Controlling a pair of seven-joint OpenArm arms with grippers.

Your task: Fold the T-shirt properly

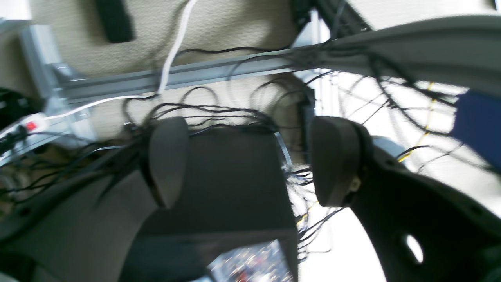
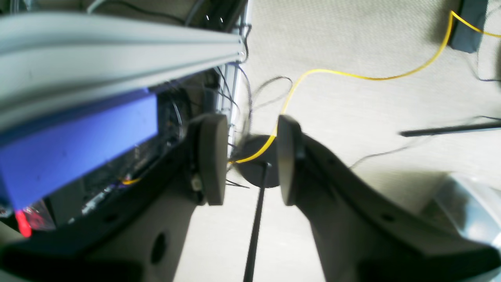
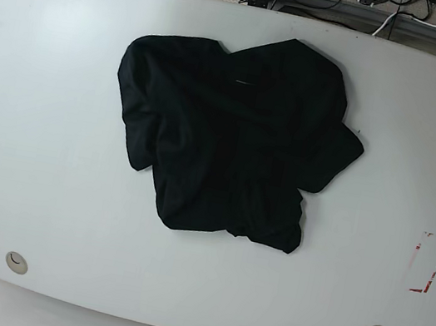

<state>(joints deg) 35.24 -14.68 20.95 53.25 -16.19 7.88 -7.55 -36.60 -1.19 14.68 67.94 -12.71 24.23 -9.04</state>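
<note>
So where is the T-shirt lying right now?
In the base view, the T-shirt lies crumpled and unfolded on the white table, about the middle and nearer the far edge, left of the red-marked rectangle. Neither wrist view shows it.

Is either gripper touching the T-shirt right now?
Apart. Base view shows the T-shirt alone on the table, no arm near; both wrist views show open, empty jaws over floor.

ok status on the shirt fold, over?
Left gripper open, empty. Right gripper open, empty; both off the table. Black T-shirt crumpled mid-table, unfolded. Nothing on it.
</note>
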